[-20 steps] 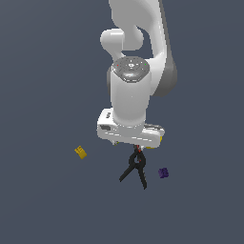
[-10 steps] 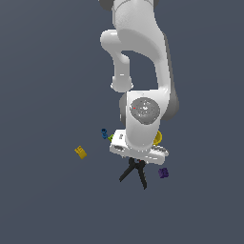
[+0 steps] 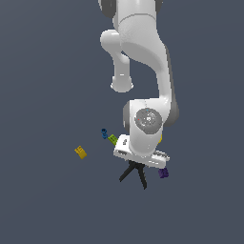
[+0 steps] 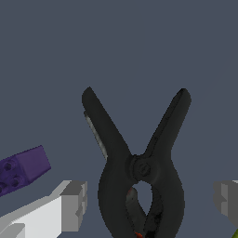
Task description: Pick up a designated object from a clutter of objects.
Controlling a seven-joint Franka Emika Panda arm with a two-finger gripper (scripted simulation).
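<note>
Since the earlier frames we log the arm's wrist as lowered toward the floor, its white hand now covering the head of the black spring clamp (image 3: 134, 172); the small blocks lie where they did.

Item 1, black spring clamp (image 4: 137, 173): lying flat on the dark grey floor (image 3: 43, 200). In the exterior view only its two splayed handle legs show below the hand, forming an inverted V. In the wrist view we see both legs, the pivot and the looped jaw end.

Item 2, gripper (image 4: 151, 200): spread wide. One grey fingertip (image 4: 74, 204) stands on one side of the clamp's jaw loop and the other on the far side, both apart from the clamp, which lies between them. Nothing is held.

Item 3, purple block (image 3: 163, 173): just beside the clamp, at the exterior view's right; also seen in the wrist view (image 4: 21, 168).

Item 4, green block (image 3: 112, 139) and blue piece (image 3: 104, 133): close together, near the hand at the exterior view's left.

Item 5, yellow block (image 3: 80, 152): well apart from the clamp, further to the exterior view's left.

Item 6, a red speck at the clamp's jaw end in the wrist view: we cannot tell what it is.
</note>
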